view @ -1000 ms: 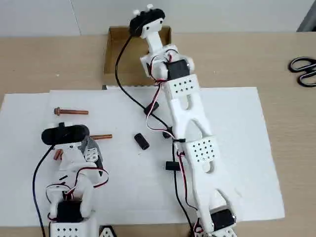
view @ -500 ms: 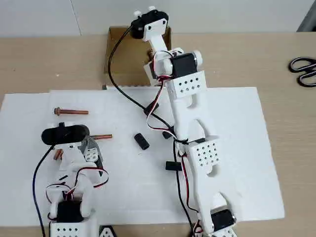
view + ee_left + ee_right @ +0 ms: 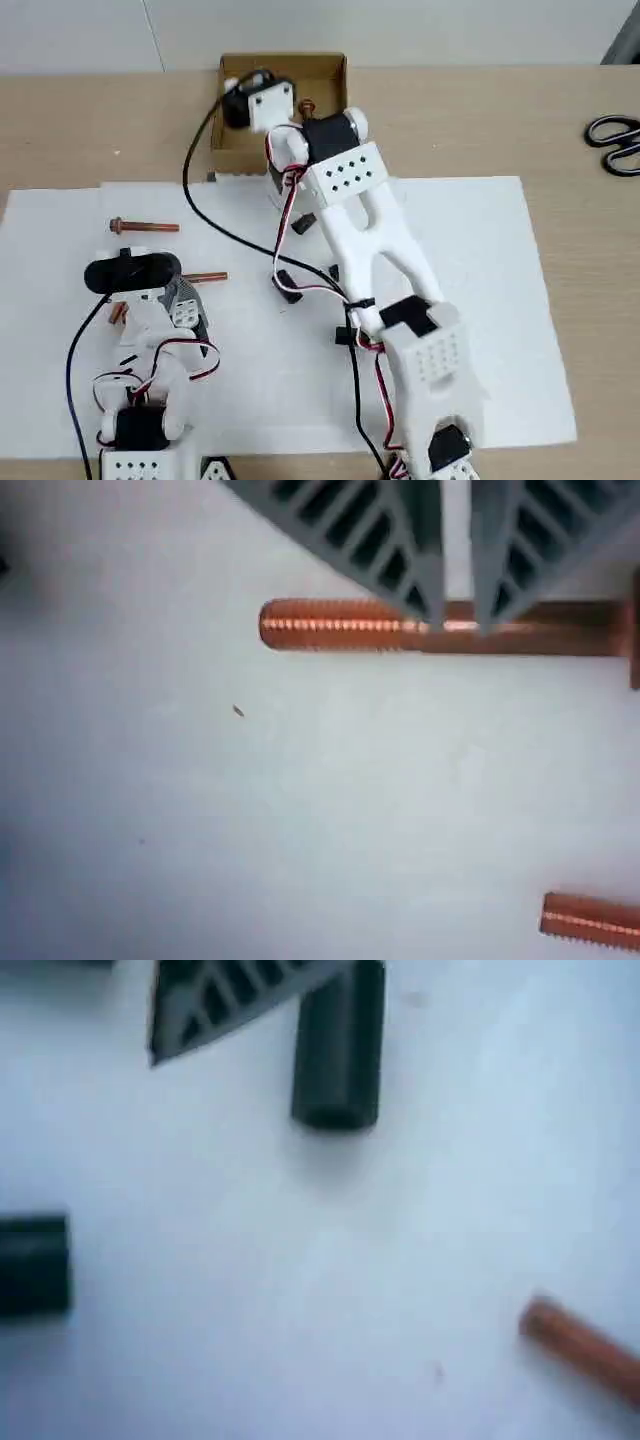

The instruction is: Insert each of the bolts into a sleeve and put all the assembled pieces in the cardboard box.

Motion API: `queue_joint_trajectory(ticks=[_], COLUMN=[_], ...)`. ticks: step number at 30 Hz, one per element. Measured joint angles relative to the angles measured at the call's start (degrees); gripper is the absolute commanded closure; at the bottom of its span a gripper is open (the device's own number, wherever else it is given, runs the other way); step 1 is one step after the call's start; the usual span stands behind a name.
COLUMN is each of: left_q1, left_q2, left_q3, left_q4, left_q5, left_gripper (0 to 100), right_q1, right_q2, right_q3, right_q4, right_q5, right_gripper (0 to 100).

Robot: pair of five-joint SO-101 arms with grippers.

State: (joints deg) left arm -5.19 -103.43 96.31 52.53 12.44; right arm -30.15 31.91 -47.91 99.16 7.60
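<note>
A copper bolt [image 3: 206, 277] lies on the white paper beside my left gripper [image 3: 184, 287]. In the left wrist view the left gripper [image 3: 456, 618] is shut to a thin slit, and its tips sit over the shank of that bolt [image 3: 335, 626]. My right gripper [image 3: 284, 196] hangs over the paper just in front of the cardboard box [image 3: 283, 64]. One grey finger [image 3: 240, 1000] of it shows beside a black sleeve [image 3: 338, 1055], apart from it, with nothing held. A copper piece [image 3: 307, 103] lies inside the box.
Another bolt [image 3: 146, 227] lies at the paper's far left, and a third [image 3: 117, 312] sits close by the left arm. More black sleeves [image 3: 288, 287] [image 3: 346, 335] lie mid-paper under the right arm's cables. Scissors [image 3: 615, 140] rest at the table's right edge.
The right arm has drawn back from over the box and folded down, bringing its gripper over the paper near the sleeves. The left arm has stayed still.
</note>
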Motion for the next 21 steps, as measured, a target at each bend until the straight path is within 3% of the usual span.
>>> queue_joint_trajectory(ticks=[9, 21], left_q1=[0.0, 0.0], left_q2=[0.0, 0.0], left_q3=[0.0, 0.0], left_q4=[0.0, 0.0], left_q5=[0.0, 0.0], left_gripper=[99, 99], right_q1=[-0.97, -13.54], right_q2=[-3.96, -3.96], right_q3=[12.75, 13.19], right_q4=[0.0, 0.0], right_q5=[3.08, 4.66], right_gripper=[81.0, 81.1])
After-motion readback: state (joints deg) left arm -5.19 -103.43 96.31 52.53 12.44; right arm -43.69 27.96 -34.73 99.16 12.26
